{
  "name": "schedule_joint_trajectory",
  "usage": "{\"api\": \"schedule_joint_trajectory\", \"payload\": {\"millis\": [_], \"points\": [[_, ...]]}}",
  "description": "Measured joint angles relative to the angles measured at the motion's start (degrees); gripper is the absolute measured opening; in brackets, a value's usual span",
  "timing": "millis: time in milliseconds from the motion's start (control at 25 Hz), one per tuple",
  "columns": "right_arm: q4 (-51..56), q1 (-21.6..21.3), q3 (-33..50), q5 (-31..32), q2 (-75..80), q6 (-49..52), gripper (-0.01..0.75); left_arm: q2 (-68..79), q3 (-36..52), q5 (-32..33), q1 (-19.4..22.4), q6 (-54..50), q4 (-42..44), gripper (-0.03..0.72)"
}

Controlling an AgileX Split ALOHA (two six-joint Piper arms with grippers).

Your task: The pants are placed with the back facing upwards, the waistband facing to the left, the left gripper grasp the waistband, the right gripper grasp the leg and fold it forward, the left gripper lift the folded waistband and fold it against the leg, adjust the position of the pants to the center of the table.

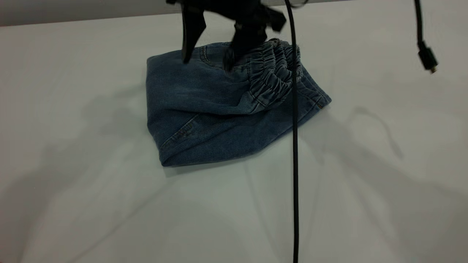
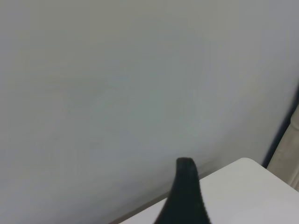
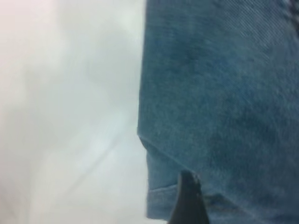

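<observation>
The right gripper (image 1: 208, 58) is hanging over the far edge of the pants (image 1: 204, 109), its body cut off by the exterior view's top edge, its fingers spreading wide and holding nothing. A hanging black cable (image 1: 294, 164) is crossing the waistband (image 1: 276, 71). The folded pants are lying on the table (image 1: 91, 204), long axis left to right, waistband toward the right; the left gripper (image 2: 187, 196) is barely showing, grip impossible to tell.

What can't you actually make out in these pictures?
1. Exterior view: the gripper over the pants is cut off by the top edge, so which arm it belongs to is unclear.
2. Exterior view: the black cable hides a strip of the waistband.
3. Pants' underside: hidden by the fold.
4. Right wrist view: blurred denim; which part is unclear.
</observation>
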Motion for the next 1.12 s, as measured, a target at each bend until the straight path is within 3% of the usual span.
{"api": "schedule_joint_trajectory", "payload": {"millis": [200, 320, 480, 640, 840, 1120], "points": [[-6.8, 2.2, 0.0, -4.6, 2.7, -12.5, 0.456, 0.0, 0.0, 0.9, -0.1, -0.1, 0.0, 0.531], [-13.7, 3.9, -0.1, -4.8, 5.3, -14.7, 0.456, 0.0, 0.0, 1.0, -0.1, -0.2, 0.0, 0.531], [-24.6, 4.3, -1.9, -5.2, 8.2, -11.7, 0.455, 0.0, 0.0, 1.4, -0.1, -1.3, 0.0, 0.531], [-29.9, 4.3, -2.1, -4.5, 8.5, -1.9, 0.455, 0.0, 0.0, 1.7, -0.1, -1.8, 0.0, 0.531], [-26.9, 4.3, -2.2, -2.4, 8.4, 10.1, 0.455, 0.0, 0.1, 1.8, -0.1, -1.8, -0.1, 0.531], [-12.0, 4.3, -2.2, -3.5, 8.4, 17.3, 0.455, 0.0, 0.1, 1.9, -0.1, -1.8, -0.1, 0.531]]}}
